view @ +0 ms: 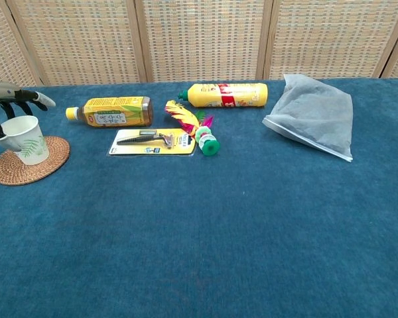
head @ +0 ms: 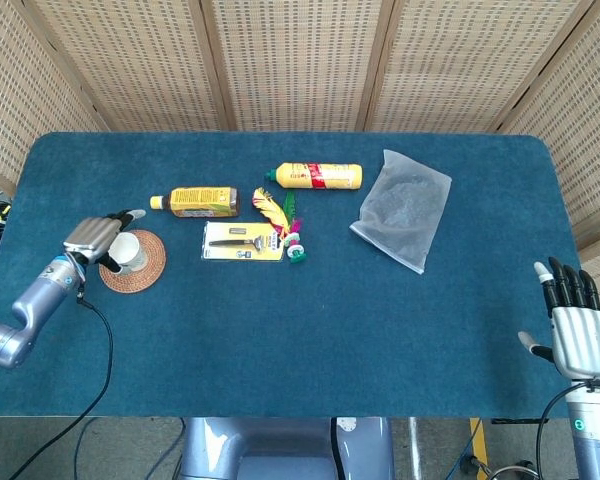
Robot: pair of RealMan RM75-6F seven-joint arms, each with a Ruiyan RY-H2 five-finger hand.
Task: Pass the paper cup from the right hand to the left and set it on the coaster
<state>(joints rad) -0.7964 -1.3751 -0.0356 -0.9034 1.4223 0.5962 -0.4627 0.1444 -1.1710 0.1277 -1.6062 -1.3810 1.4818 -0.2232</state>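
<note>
Fingers (view: pixel 36 99) spread above cup (view: pixel 28 139), bottle (view: pixel 113 111) beside

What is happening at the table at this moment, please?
The paper cup stands on the woven coaster at the table's left end. The left hand is right beside it with its fingers spread above the rim; whether it touches the cup is unclear. The right hand hangs open off the right edge, holding nothing.

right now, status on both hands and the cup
Left hand fingers spread, just above and behind paper cup. Right hand open, idle at table's near right edge. Cup upright on coaster. Nothing crowding it; brown bottle well clear.
</note>
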